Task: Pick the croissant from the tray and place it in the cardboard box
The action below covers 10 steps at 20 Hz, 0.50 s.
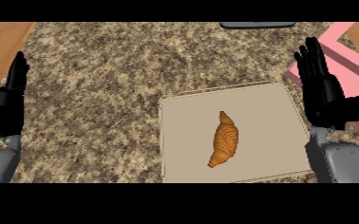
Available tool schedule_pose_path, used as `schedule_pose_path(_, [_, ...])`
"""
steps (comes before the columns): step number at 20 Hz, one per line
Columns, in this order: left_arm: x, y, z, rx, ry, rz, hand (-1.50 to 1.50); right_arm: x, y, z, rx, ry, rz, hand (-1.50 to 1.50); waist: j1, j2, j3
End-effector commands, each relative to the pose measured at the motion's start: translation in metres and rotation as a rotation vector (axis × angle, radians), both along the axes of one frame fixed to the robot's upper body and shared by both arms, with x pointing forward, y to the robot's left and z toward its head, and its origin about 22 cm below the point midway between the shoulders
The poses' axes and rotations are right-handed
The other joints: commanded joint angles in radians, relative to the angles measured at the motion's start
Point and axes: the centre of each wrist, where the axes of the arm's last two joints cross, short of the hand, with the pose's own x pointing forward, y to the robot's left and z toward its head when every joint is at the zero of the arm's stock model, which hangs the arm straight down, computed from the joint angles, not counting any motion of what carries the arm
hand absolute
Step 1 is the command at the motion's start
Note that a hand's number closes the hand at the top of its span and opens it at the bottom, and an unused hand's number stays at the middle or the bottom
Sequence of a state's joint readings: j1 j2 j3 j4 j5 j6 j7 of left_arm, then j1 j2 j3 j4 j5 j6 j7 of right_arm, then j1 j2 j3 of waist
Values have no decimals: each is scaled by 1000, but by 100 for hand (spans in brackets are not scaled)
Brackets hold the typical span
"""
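Observation:
A golden-brown croissant (224, 140) lies lengthwise near the middle of a beige tray (189, 118) at the lower centre-right of the counter. My right hand (321, 91) stands open, fingers up, at the tray's right edge, a short way right of the croissant and not touching it. At the far left edge my left hand (14, 92) rests open with its fingers pointing up, well away from the tray. A pink box (338, 52) shows at the upper right corner, partly behind my right hand; no brown cardboard box shows.
The speckled granite counter (105, 76) spreads left of and beyond the tray. A dark grey object (257, 24) sits at the counter's far edge. A wooden surface (13, 34) shows at the upper left corner.

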<state>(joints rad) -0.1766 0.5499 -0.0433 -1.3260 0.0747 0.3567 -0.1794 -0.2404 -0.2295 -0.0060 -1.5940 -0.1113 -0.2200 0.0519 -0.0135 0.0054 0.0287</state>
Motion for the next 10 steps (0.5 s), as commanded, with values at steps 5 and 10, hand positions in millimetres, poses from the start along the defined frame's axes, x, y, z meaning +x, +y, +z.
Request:
schedule_pose_path(5, [9, -48, 12, 3, 51, -347, 0, -21, -1, 92, -301, -196, -96, -150, -50, -27, -36])
schedule_pose_path(10, [5, -64, 14, -75, 116, -504, 0, -48, -16, 105, -655, -18, -179, -150, -40, -24, -34])
